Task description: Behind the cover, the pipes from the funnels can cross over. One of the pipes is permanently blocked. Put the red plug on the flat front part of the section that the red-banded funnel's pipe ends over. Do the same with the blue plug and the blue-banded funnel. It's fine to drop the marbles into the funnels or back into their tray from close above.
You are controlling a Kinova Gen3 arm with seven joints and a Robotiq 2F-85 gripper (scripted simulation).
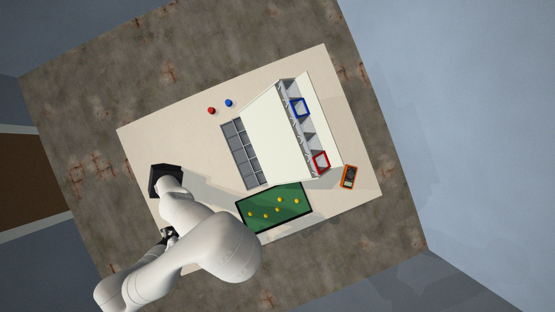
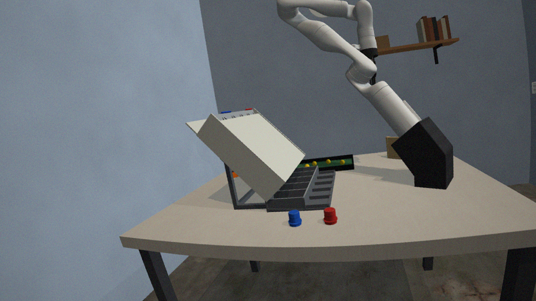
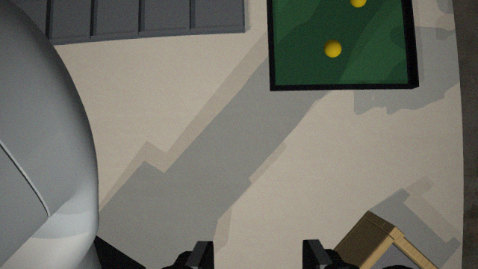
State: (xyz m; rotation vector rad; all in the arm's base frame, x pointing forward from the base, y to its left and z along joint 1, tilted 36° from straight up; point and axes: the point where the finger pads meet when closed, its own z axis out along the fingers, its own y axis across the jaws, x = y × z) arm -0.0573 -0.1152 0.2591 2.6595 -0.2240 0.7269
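Note:
The red plug [image 1: 211,110] [image 2: 329,215] and the blue plug [image 1: 228,102] [image 2: 294,218] stand upright on the table beside the grey sectioned tray [image 1: 237,154] [image 2: 287,203] [image 3: 164,16]. The cream cover [image 1: 271,135] [image 2: 255,151] hides the pipes. Above its upper edge are the blue-banded funnel [image 1: 293,109] and the red-banded funnel [image 1: 315,165]. Several yellow marbles, one of them a marble [image 1: 250,213] [image 3: 332,48], lie in the green marble tray [image 1: 254,225] [image 3: 299,71]. My gripper [image 3: 258,254] is partly open and empty, high above the table near the robot base. No marble shows in the funnels.
An orange multimeter [image 1: 349,177] lies beyond the red-banded funnel. A wooden box [image 2: 392,147] [image 3: 362,232] stands at the table's side, below and beside my gripper. The black robot base [image 1: 155,182] [image 2: 429,155] stands at one table edge. A wall shelf [image 2: 414,45] hangs behind the arm.

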